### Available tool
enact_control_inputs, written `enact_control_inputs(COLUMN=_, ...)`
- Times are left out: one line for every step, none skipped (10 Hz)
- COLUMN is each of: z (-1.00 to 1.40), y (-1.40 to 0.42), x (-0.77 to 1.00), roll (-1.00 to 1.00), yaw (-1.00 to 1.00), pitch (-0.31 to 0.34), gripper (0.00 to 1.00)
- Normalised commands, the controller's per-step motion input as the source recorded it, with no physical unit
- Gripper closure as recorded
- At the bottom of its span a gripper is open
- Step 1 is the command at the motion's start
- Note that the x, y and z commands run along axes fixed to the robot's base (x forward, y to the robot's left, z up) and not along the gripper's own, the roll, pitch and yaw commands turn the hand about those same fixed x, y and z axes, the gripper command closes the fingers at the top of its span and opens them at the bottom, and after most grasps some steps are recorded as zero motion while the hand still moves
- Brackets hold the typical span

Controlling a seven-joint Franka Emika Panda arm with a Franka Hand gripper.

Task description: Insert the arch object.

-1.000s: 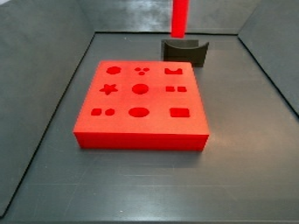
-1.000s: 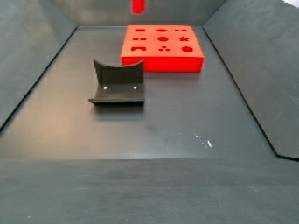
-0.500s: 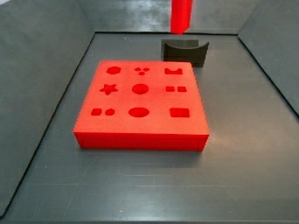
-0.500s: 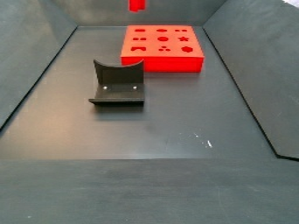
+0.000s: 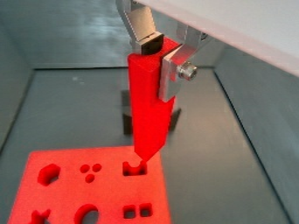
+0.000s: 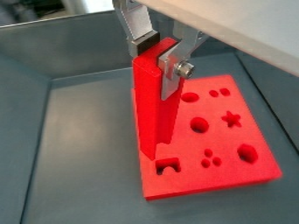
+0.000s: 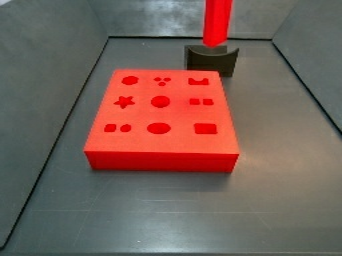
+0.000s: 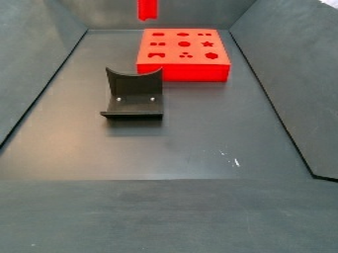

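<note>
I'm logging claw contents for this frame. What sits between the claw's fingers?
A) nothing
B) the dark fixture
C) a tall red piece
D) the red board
C: in both wrist views the claw has its silver fingers clamped on a tall red piece, hanging above the red board; the fixture stands on the floor apart.

You get even, fairly bright light with soft shadows. In both wrist views the hand point(image 5: 162, 54) looks slightly blurred, and a pale out-of-focus band crosses the corner beside it. The bench point(image 8: 199, 148) shows faint glare.
</note>
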Motion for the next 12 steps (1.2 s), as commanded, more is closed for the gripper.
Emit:
enact_control_inputs(z=-0.45, y=-0.06, x=0.00, roll=-0.13, yaw=-0.81, pitch=0.043, gripper=1.00)
enact_control_inputs(z=-0.45, y=-0.08, x=0.00, roll=-0.13, yaw=-0.79, pitch=0.106, gripper=1.00)
enact_control_inputs(z=-0.50, y=-0.05, x=0.00, roll=-0.12, yaw=-0.79, pitch=0.191, gripper=1.00)
enact_control_inputs(z=-0.51, y=-0.08, x=0.00, roll=-0.11, yaw=-0.75, pitch=0.233, gripper=1.00)
enact_control_inputs(z=-0.56, y=-0.04, x=0.01, roll=-0.08, yaw=-0.76, pitch=0.243, gripper=1.00)
enact_control_inputs(z=-0.46, y=0.00, x=0.00, roll=-0.03, yaw=-0.79, pitch=0.259, gripper=1.00)
enact_control_inputs(z=-0.35, y=0.00, x=0.00, roll=-0.04, yaw=-0.81, pitch=0.250, gripper=1.00)
enact_control_inputs(z=-0.06, y=-0.15, x=0.11, roll=-0.10, yaw=-0.78, pitch=0.124, gripper=1.00)
enact_control_inputs(z=0.00, y=0.03, x=0.00, roll=-0.01, yaw=0.00, pitch=0.000, gripper=1.00)
enact_control_inputs(z=-0.02, y=0.00, x=0.09, roll=-0.05, yaw=-0.21, pitch=0.010, gripper=1.00)
enact_control_inputs(z=-0.01, y=0.17, x=0.00, roll=-0.10, yaw=-0.44, pitch=0.000, gripper=1.00)
enact_control_inputs(z=0.00, y=0.23, x=0.05, roll=-0.09, yaw=-0.61, pitch=0.000, gripper=1.00)
